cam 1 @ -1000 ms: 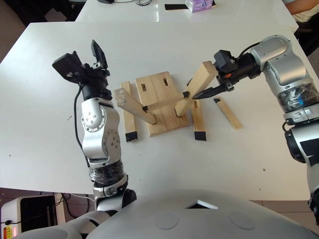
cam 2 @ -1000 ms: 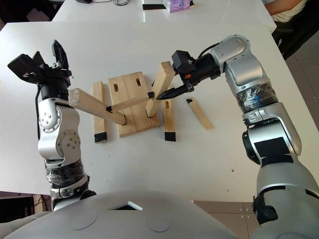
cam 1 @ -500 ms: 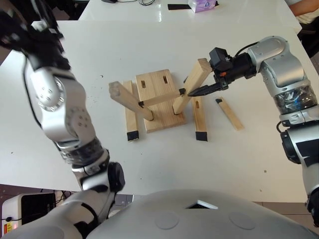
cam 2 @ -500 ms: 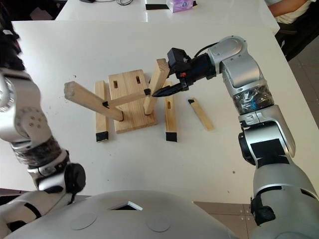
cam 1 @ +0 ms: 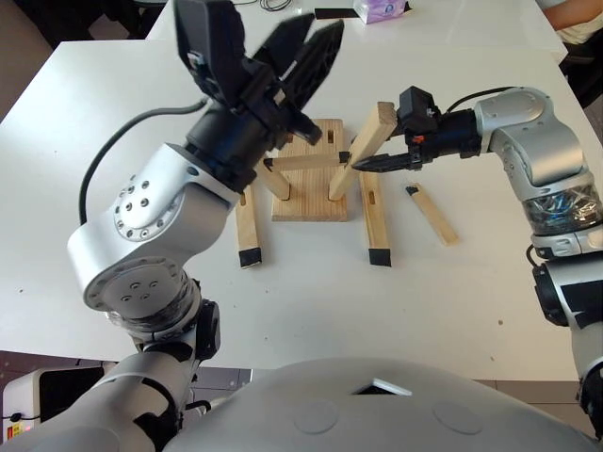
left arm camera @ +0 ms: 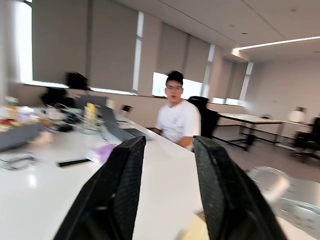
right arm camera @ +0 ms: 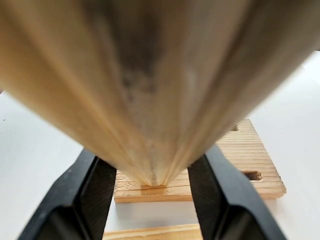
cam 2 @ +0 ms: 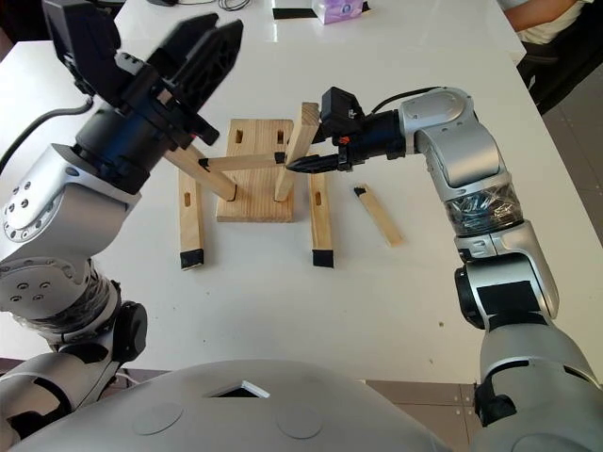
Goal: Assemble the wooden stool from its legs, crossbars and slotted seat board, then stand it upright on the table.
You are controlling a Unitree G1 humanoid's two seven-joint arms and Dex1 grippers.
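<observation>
The slotted seat board [cam 1: 311, 193] lies flat mid-table. On it stands a frame of two legs joined by a crossbar [cam 1: 303, 162]. My right gripper [cam 1: 369, 163] is shut on the right leg [cam 1: 367, 141], which leans; in the right wrist view that leg [right arm camera: 150, 85] sits between the fingers [right arm camera: 85, 200] above the board [right arm camera: 250, 172]. The left leg [cam 2: 209, 174] is partly hidden by my left arm. My left gripper [cam 1: 320, 26] is open and empty, raised high above the board's left side, with its fingers [left arm camera: 125, 185] spread.
Two loose legs with black feet lie flat, one left of the board [cam 1: 247, 226] and one right of it [cam 1: 374, 221]. A short crossbar [cam 1: 433, 215] lies further right. A second table behind holds a tissue pack [cam 1: 382, 9].
My left arm has swung up from the table's left side to high over the board. The right gripper has turned the leg frame, and the board now lies square.
</observation>
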